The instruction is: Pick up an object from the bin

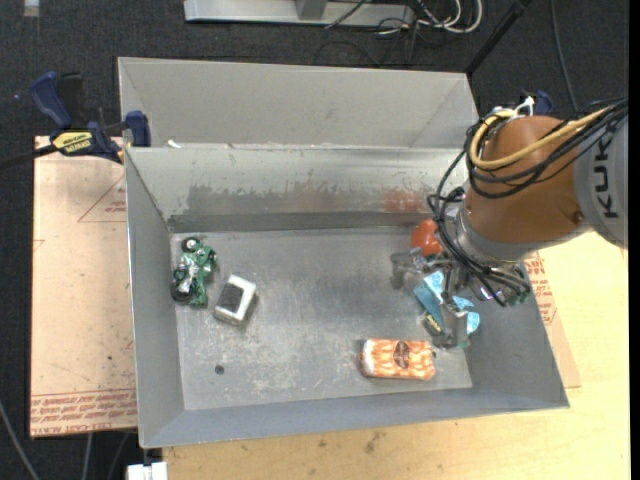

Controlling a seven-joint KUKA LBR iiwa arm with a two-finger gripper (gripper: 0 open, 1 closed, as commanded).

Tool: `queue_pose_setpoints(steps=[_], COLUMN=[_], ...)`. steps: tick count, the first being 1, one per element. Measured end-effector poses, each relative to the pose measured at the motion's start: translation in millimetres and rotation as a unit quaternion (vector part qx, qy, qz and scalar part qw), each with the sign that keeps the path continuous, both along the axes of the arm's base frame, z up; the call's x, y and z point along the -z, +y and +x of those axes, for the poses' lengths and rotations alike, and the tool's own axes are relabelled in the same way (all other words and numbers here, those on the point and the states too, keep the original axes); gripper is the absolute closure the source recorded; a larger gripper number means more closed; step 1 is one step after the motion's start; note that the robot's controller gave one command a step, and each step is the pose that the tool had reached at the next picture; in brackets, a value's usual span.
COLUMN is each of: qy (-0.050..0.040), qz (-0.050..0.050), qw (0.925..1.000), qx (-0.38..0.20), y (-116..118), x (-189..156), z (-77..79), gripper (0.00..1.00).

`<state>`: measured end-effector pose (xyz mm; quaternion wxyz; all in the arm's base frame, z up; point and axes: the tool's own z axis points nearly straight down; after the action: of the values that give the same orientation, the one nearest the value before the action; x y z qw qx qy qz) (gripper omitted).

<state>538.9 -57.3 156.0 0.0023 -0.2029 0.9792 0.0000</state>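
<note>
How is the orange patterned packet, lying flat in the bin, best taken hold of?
Take the orange packet at its middle, across its short width, coming straight down from above. It lies flat with its long side running left to right, and both long edges look free, so this is probably the surest hold.

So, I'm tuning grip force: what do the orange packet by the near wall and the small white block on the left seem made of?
Orange packet: probably soft printed plastic film, glossy; its edges look rounded and puffy. White block: likely hard matte plastic, given crisp square edges, though possibly coated card.
</note>
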Motion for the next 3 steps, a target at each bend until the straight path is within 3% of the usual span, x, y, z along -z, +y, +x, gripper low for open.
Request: queue_pose_setpoints(steps=[1,2,3], qy=[-0.0004,-0.0007,-0.0002], qz=[0.000,-0.001,-0.001], qw=[1.0000,0.9992,0.9990], qx=[0.000,-0.040,-0.045], y=[8.3,8.6,9.2], x=[74.3,87.6,85.1], z=[-10.3,-22.1,-24.5], gripper=[0.00,1.00,1.00])
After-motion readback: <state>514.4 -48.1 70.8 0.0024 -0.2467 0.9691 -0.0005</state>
